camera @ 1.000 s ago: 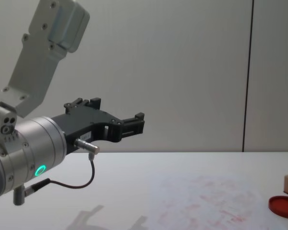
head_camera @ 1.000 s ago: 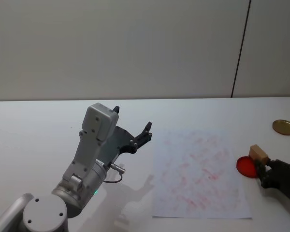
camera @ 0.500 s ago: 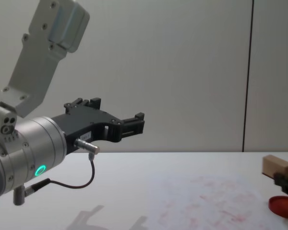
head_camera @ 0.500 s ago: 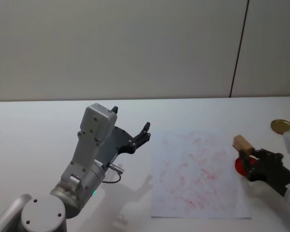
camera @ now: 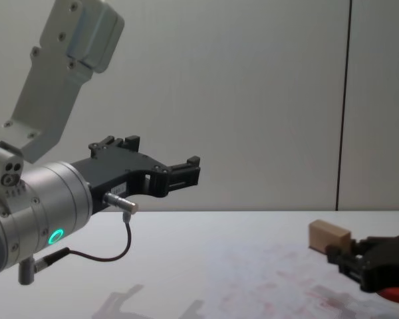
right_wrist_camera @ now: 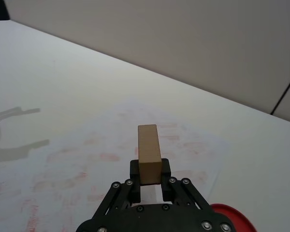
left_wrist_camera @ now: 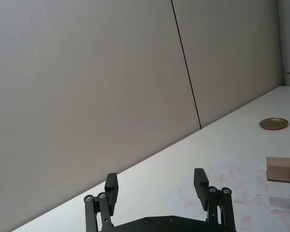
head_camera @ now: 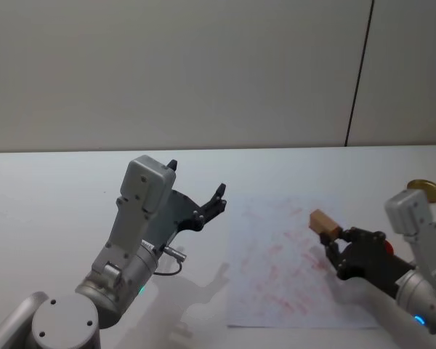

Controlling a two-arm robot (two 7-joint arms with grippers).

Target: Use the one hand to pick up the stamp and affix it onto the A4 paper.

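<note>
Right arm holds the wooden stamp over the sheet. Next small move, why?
Probably lower the right pincer straight down: it is shut on the small tan wooden block stamp, which hangs above the white red-smudged A4 paper without touching it. The left pincer is parked open, raised at the left.

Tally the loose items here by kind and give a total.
Wooden stamp: 1, held in the right pincer
Sheet of paper: 1
Red ink pad: 1
Gold lid: 1
Total: 4
The left pincer, open, hangs raised at the left, not counted.
</note>
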